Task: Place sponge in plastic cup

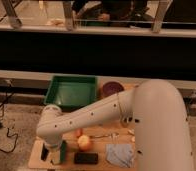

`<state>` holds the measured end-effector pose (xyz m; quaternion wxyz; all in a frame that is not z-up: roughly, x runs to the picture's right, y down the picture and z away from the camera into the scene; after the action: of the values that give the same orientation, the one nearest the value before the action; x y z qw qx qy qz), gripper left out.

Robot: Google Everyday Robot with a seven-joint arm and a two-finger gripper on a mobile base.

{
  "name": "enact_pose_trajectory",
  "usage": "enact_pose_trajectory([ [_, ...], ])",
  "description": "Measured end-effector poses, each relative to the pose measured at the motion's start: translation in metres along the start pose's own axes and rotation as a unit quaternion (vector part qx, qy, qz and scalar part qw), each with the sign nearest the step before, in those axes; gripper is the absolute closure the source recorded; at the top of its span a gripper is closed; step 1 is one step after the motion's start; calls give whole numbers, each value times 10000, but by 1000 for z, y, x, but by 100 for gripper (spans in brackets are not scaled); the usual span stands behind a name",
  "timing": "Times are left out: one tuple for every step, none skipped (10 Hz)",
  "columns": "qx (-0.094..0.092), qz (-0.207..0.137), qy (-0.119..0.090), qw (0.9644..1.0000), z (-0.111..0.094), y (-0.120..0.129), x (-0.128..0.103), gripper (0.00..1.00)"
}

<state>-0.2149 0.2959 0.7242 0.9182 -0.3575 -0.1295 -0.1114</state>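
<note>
My gripper (53,152) hangs from the white arm over the front left corner of the wooden table (103,134). The teal-green sponge (64,150) stands upright right against the gripper's right side; I cannot tell whether it is held. A small pale object (44,153) sits under the gripper; it may be the plastic cup, but I cannot tell. A dark brown-black block (86,158) lies flat on the table to the right of the sponge.
An orange round fruit (84,142) sits behind the dark block. A light-blue cloth (120,154) lies at the front right. A green bin (73,93) and a dark red dish (112,89) stand at the back. My arm spans the table's right half.
</note>
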Motion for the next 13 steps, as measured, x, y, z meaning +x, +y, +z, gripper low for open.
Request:
enact_pose_trajectory([
  [8,18,5,10000,-1,1,2,20],
  [13,13,8,10000,-1,2,2,20],
  [15,22,9,10000,-1,2,4,20],
  [12,38,7,10000,0,3,6,20],
  [-5,57,2,10000,1,4,8,20],
  [-27,41,-15,10000,5,4,9,20],
  [-39,12,-29,10000,7,4,10,20],
  [-52,-43,-61,10000,11,4,9,20],
  [-54,-94,-95,9999,14,3,9,20],
  [-54,-108,-109,9999,15,2,10,20],
  [-55,-117,-118,9998,17,0,10,20],
  [-59,-133,-133,9998,19,-1,11,20],
  [-68,-138,-139,9998,20,-1,12,20],
])
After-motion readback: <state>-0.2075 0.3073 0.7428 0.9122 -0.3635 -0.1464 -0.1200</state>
